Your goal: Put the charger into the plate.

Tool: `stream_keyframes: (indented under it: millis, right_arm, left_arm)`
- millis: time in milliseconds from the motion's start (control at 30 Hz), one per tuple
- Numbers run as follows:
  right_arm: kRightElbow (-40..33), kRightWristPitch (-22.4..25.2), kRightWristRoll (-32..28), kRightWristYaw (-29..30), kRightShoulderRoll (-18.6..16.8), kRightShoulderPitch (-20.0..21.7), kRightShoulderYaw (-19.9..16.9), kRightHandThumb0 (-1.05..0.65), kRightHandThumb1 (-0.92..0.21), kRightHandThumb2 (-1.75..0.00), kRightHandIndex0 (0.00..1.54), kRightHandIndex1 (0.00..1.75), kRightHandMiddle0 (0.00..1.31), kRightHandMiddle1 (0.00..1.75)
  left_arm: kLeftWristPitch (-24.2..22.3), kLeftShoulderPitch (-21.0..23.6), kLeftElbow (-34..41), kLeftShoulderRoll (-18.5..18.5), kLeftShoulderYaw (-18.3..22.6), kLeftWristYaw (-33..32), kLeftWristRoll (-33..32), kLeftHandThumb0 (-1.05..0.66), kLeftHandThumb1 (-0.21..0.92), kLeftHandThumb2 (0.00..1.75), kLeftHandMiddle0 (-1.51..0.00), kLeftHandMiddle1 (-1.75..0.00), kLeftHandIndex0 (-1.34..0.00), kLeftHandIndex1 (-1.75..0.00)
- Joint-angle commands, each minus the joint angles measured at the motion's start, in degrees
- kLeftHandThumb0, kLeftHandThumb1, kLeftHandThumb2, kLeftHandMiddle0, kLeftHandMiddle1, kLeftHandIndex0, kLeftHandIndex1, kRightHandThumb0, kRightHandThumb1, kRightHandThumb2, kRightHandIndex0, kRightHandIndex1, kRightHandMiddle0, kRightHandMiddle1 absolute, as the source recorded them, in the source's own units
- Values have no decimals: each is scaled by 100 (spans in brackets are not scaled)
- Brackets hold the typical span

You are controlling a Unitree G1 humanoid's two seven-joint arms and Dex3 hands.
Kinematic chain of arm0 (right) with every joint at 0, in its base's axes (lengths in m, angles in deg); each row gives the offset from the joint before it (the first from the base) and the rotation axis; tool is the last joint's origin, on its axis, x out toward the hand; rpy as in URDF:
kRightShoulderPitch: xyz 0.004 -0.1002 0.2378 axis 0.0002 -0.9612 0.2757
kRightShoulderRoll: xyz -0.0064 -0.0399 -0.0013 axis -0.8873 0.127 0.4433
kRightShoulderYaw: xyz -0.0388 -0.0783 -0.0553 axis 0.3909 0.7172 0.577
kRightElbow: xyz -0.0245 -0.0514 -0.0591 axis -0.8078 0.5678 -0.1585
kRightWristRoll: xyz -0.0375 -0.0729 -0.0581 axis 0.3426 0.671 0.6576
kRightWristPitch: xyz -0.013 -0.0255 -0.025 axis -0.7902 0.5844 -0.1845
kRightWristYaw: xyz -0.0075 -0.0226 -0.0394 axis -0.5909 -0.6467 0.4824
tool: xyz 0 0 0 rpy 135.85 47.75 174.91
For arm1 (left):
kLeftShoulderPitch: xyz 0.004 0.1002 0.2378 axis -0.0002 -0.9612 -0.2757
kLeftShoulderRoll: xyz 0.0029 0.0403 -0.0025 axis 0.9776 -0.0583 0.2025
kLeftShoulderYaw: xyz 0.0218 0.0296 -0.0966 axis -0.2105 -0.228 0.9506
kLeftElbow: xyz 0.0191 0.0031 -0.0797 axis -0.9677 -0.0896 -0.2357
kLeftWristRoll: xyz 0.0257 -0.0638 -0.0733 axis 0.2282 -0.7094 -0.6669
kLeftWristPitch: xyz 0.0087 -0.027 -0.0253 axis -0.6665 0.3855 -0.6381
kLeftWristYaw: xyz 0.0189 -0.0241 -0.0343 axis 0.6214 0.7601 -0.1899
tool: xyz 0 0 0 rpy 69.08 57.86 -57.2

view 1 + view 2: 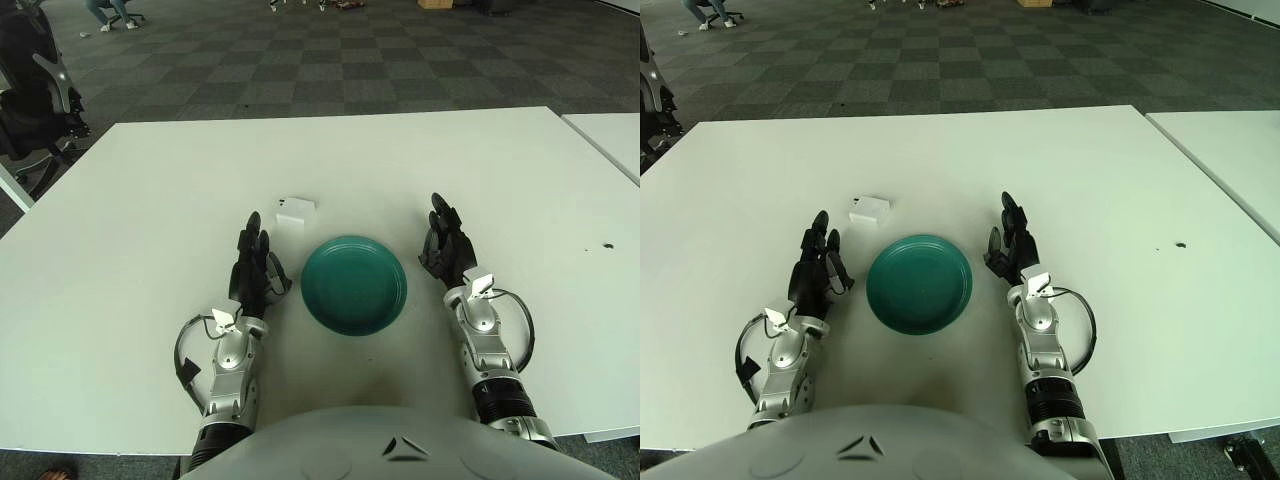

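Observation:
A small white charger (294, 209) lies flat on the white table, just beyond the far left edge of a round green plate (354, 284). The plate holds nothing. My left hand (254, 262) hovers just above the table to the left of the plate, fingers stretched out and holding nothing; the charger is a short way ahead of its fingertips. My right hand (444, 246) hovers just above the table to the right of the plate, fingers stretched out and holding nothing.
The white table (150, 220) spreads wide on all sides. A second white table (610, 135) stands at the right with a narrow gap between. A dark office chair (35, 90) stands off the far left corner. A small dark speck (607, 245) marks the table's right side.

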Motion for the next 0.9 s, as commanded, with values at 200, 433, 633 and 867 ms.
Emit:
stream_keyframes:
  millis: [200, 433, 633, 867]
  right_arm:
    - [802, 592, 24, 36, -105, -360, 43, -89, -92, -94, 3, 1, 0, 19]
    - [961, 606, 16, 31, -88, -232, 23, -89, -92, -93, 3, 0, 0, 17]
    - [1085, 605, -24, 14, -88, -148, -5, -89, -92, -92, 2, 0, 0, 17]
    - [1274, 589, -26, 47, -96, -13, -35, -90, -92, -90, 3, 0, 0, 17]
  left_arm:
    - [-439, 380, 1022, 258, 237, -493, 515, -92, 92, 102, -16, -1, 0, -46]
    - [-140, 1717, 360, 1364, 129, -1651, 3090, -89, 92, 99, -18, -1, 0, -53]
    - [417, 2493, -732, 2803, -29, -2047, 4244, -99, 92, 87, -23, -2, 0, -77]
    - [423, 3582, -1416, 3707, -760, -1308, 5029, -104, 92, 64, -27, -1, -8, -123]
